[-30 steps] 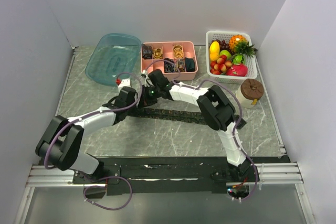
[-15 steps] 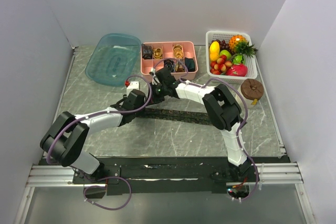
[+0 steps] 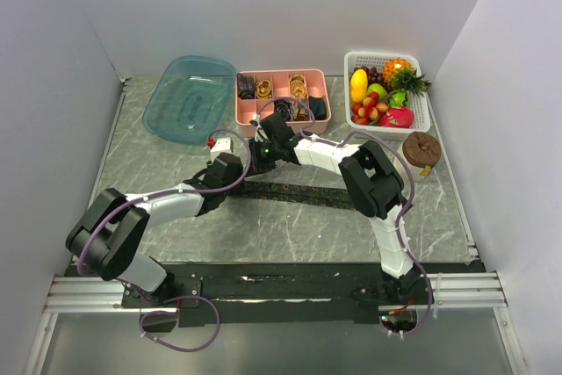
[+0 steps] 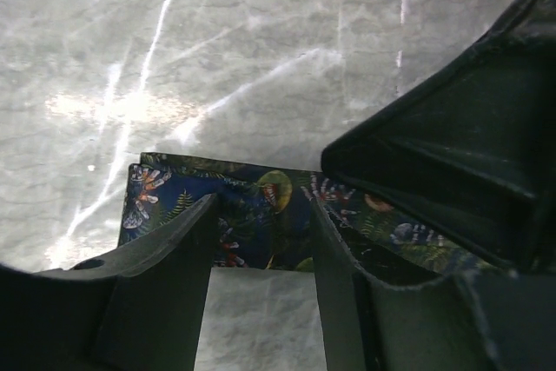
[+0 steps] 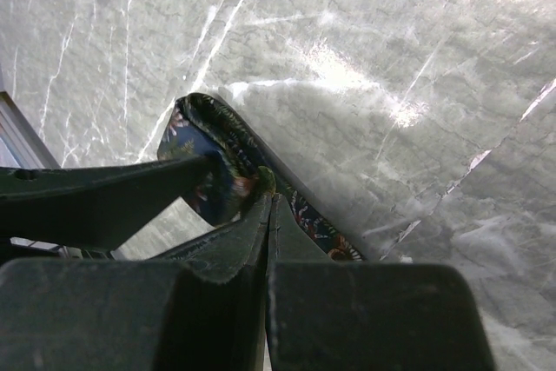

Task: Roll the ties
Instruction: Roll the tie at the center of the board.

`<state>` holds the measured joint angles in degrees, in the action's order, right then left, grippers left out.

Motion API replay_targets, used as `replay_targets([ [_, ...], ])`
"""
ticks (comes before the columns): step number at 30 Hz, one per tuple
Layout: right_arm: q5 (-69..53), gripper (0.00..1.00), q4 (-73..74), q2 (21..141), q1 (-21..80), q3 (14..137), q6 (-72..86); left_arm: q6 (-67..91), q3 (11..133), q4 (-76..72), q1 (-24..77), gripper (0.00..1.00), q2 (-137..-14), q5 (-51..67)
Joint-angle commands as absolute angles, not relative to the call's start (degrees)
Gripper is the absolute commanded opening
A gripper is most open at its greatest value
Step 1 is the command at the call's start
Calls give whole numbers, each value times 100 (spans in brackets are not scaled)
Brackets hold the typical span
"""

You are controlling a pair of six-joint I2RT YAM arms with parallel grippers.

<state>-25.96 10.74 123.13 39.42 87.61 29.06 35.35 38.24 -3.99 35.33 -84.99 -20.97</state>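
A dark floral tie lies flat across the marble surface, its left end hidden beneath both arms in the overhead view. The right gripper is pinched together just beside that folded end. The left gripper stands apart, straddling it.

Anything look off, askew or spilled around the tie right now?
Nothing stands out. The tie lies flat and straight across the table, its end folded over beside the shut right gripper, with the open left gripper straddling it. Rolled ties sit neatly in the pink tray.
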Motion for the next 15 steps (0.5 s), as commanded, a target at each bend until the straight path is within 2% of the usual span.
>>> replay_targets([
  [1,-2558,0,967,12015,3876,8657,2848,3797,3762,-782,3551,52,-8578,-1925],
  [9,-2654,0,888,11936,3885,8613,2821,3788,3937,-572,3551,58,-8193,-2197],
  [11,-2680,0,844,11892,3885,8578,2821,3788,4025,-484,3560,69,-8060,-2311],
  [15,-2733,0,747,11804,3885,8526,2804,3736,4104,-334,3551,83,-7656,-2443],
])
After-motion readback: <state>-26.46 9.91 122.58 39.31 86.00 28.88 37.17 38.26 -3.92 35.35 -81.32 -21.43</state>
